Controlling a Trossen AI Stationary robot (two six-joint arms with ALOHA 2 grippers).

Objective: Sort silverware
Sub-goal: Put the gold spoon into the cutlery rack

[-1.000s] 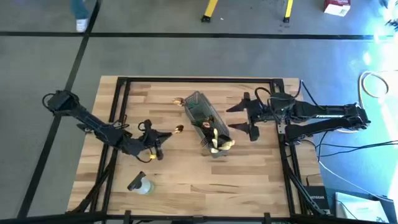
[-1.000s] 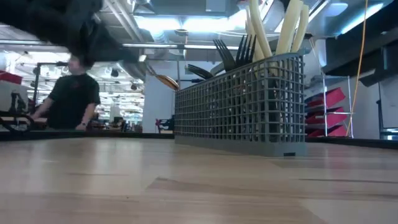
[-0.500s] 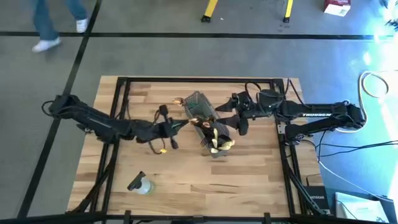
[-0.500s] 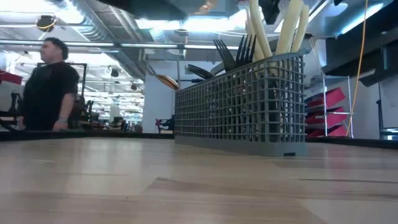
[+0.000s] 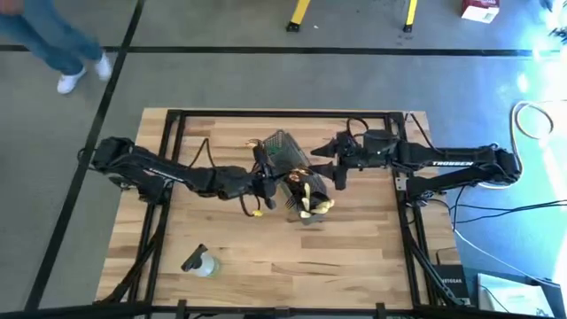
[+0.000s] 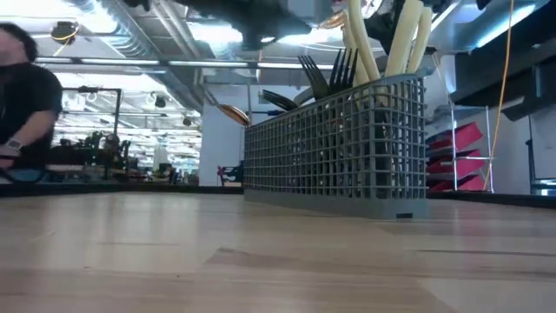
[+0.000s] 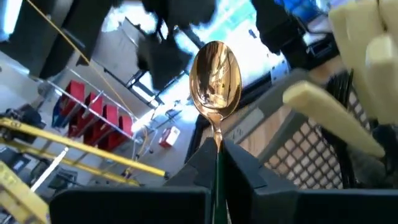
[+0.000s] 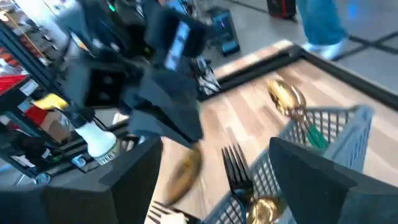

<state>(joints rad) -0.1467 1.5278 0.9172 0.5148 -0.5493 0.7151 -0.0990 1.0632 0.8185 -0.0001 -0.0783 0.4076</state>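
Observation:
A grey wire-mesh basket (image 5: 291, 168) stands mid-table with silverware upright in it: pale tan pieces (image 6: 382, 39), black forks (image 6: 326, 69) and a gold spoon with a green handle (image 8: 287, 99). My left gripper (image 5: 271, 182) hangs at the basket's left side, shut on another gold spoon (image 7: 215, 78), whose bowl points toward the basket. My right gripper (image 5: 327, 167) hovers open just right of the basket with nothing between its fingers (image 8: 130, 180). My left gripper pinches the spoon's thin neck (image 7: 217, 146) between its two fingers, just below the gold bowl. The green handle (image 7: 217, 183) runs back between the fingers, so they lie along the spoon. The spoon is lifted clear of the table, its bowl sticking out past the fingertips.
A small clear bottle (image 5: 200, 262) lies near the table's front left. A black frame (image 5: 177, 115) runs around the tabletop. A person (image 5: 53, 40) walks on the floor beyond the far left corner. Bare wood lies in front of the basket.
My left gripper has travelled toward the table's right edge, carrying the gold spoon from the left-centre of the table up to the basket's left side. My right gripper has moved a little leftward toward the basket. The person beyond the table has walked on.

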